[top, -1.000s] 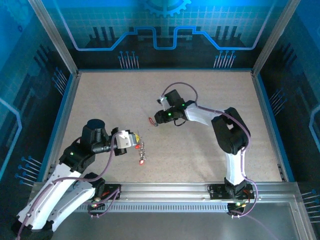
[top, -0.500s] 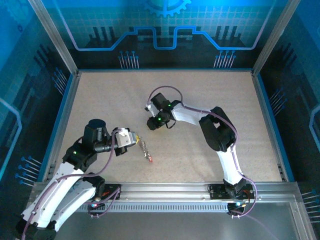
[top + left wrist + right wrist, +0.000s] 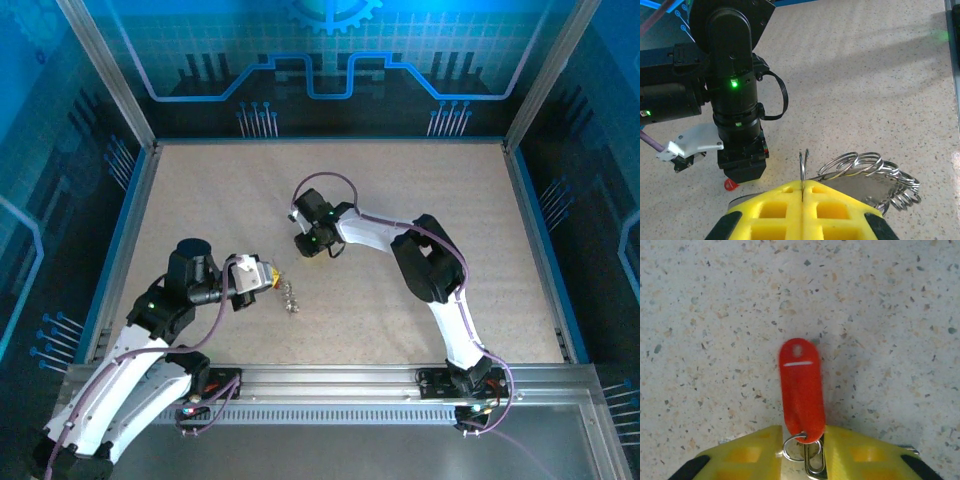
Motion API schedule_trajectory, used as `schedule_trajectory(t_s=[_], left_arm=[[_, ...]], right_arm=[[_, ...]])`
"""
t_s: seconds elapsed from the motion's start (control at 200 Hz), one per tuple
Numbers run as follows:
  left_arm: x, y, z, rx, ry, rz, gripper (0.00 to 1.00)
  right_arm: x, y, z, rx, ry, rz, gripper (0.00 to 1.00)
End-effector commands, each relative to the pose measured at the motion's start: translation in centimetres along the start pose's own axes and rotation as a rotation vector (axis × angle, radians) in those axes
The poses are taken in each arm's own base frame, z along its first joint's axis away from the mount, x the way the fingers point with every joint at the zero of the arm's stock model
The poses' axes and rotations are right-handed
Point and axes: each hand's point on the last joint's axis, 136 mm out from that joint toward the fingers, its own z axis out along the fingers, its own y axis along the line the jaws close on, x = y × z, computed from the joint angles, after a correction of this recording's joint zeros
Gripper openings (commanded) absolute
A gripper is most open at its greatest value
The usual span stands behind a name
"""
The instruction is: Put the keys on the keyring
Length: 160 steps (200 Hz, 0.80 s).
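The yellow left fingers (image 3: 765, 212) were pressed together on one wire of the silvery coiled-wire keyring (image 3: 867, 167), whose loops trailed out past their tips, left of the centre of the speckled beige desk (image 3: 420, 200). A little way off, the yellow right fingers (image 3: 740, 455) pointed down at a slant at a small key (image 3: 801, 387) with a red oval plastic tag. It lay flat on the desk with its ringed end between them — whether they were already clamped on it or only flanking it could not be told. The step in hand looked to be picking up this key. Done well, it would call for a squeeze on the tag's narrow sides near its little silver loop (image 3: 794, 446) and a straight lift so the loop hangs free — then a slow carry toward the wire standing up from the left fingers
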Motion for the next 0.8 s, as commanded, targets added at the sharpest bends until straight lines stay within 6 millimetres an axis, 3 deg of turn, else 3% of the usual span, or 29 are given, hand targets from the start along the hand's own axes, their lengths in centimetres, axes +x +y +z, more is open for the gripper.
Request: schedule_trajectory(t_s=[0.0,0.47,0.795], left_arm=[[-0.7,0.0,0.0,0.011,-0.041,0.006,0.00],[-0.2,-0.1,0.4,0.022,-0.039,0.003,0.00],[-0.1,-0.1,0.5,0.028,-0.037,-0.005,0.00]], right_arm=[[0.3,1.2,0.6,-0.051,0.020,0.020,0.24],[0.7,1.5,-2.1,-0.307,0.038,0.182,0.16],[0.5,0.4,-2.9,-0.244,-0.018,0.080,0.21]])
